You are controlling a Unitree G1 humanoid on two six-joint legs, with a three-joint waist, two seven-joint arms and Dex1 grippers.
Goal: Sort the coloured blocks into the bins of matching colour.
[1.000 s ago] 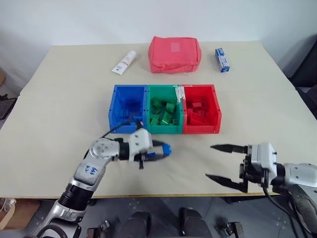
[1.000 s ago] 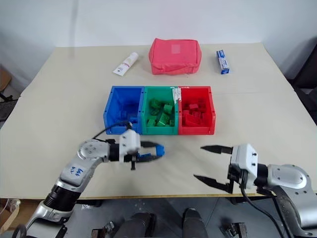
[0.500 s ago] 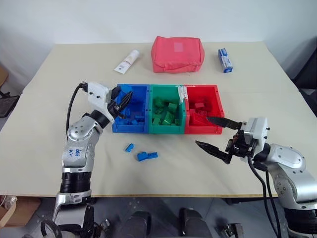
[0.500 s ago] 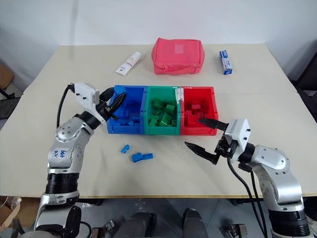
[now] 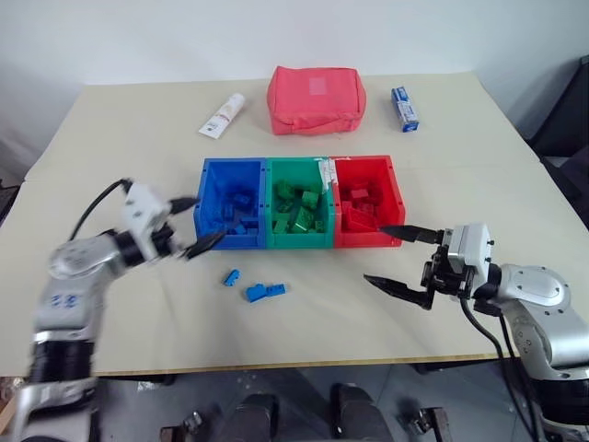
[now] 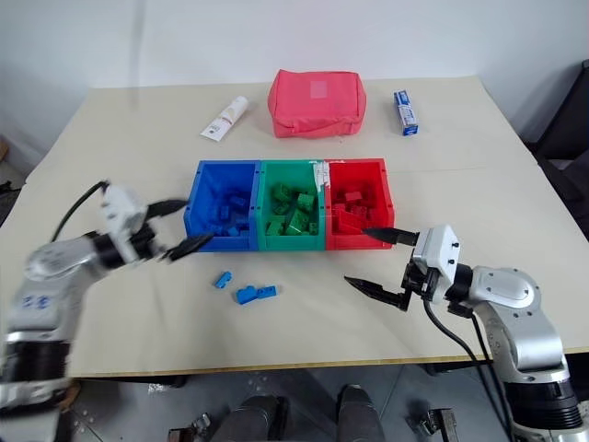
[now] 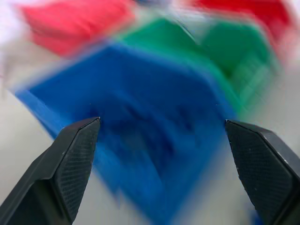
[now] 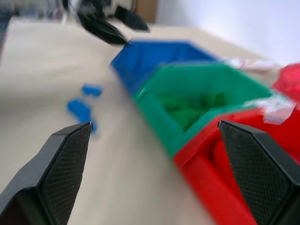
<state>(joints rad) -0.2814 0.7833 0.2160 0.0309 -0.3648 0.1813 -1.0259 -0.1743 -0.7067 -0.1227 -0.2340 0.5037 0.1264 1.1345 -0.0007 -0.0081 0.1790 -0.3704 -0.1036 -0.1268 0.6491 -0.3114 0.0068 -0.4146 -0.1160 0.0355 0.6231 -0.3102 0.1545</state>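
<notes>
Between our wide-spread right gripper (image 8: 152, 171) fingers, the blue bin (image 8: 154, 58), green bin (image 8: 201, 101) and red bin (image 8: 243, 159) run diagonally; two blue blocks (image 8: 80, 108) lie at left.

No text can be read anywhere. A blue-and-white carton (image 5: 402, 109) and a white tube (image 5: 222, 116) near the counter's far edge carry printing too small to make out. Blue handwritten marks on the left arm's casing (image 5: 63, 301) are blurred, and a white label (image 5: 325, 169) on the bins' rim is illegible.
</notes>
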